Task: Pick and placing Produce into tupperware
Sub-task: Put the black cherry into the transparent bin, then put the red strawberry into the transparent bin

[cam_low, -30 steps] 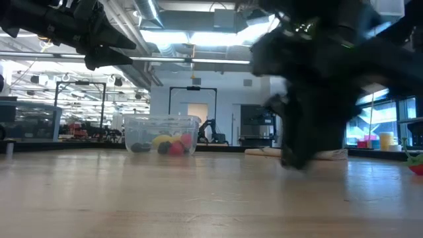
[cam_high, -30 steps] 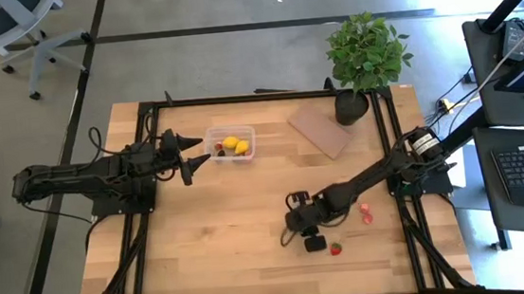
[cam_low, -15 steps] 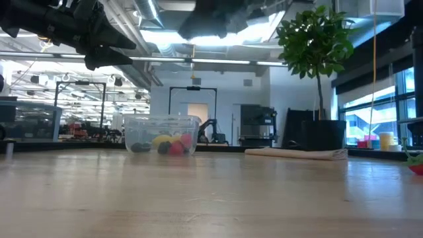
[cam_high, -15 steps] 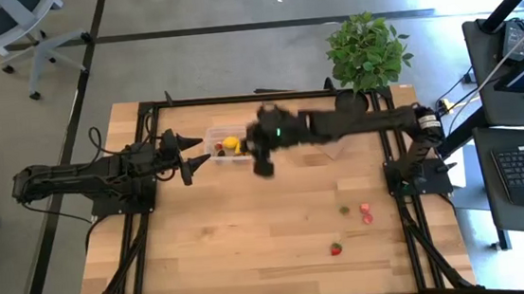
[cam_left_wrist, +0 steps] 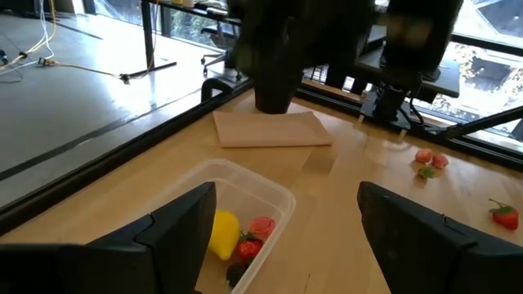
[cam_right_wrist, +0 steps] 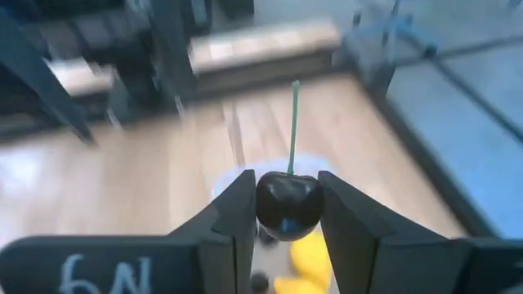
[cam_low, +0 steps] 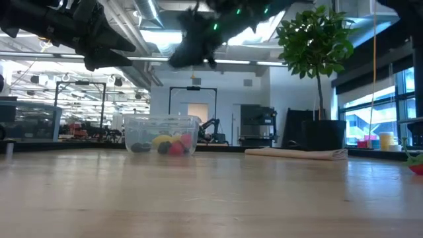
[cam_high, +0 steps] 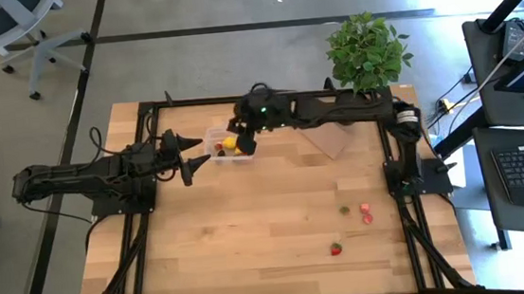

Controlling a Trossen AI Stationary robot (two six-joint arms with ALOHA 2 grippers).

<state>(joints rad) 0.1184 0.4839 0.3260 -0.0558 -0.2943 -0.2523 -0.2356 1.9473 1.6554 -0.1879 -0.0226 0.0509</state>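
Fingers of the left gripper stand wide apart with nothing between them, hovering above the table just beside the near end of the tupperware; its wrist view looks past both dark fingers into the tupperware, where a yellow lemon-like piece and red strawberry-like pieces lie together. Over the tupperware's other side hangs the right gripper, clamped on a dark cherry with a thin green stem pointing away from the fingers; the clear rim and yellow fruit show directly beyond it, though how high the cherry sits above them is hard to judge. Farther right, well apart from both grippers, loose produce rests on the wood: a small green piece, two red pieces, and a lone strawberry.
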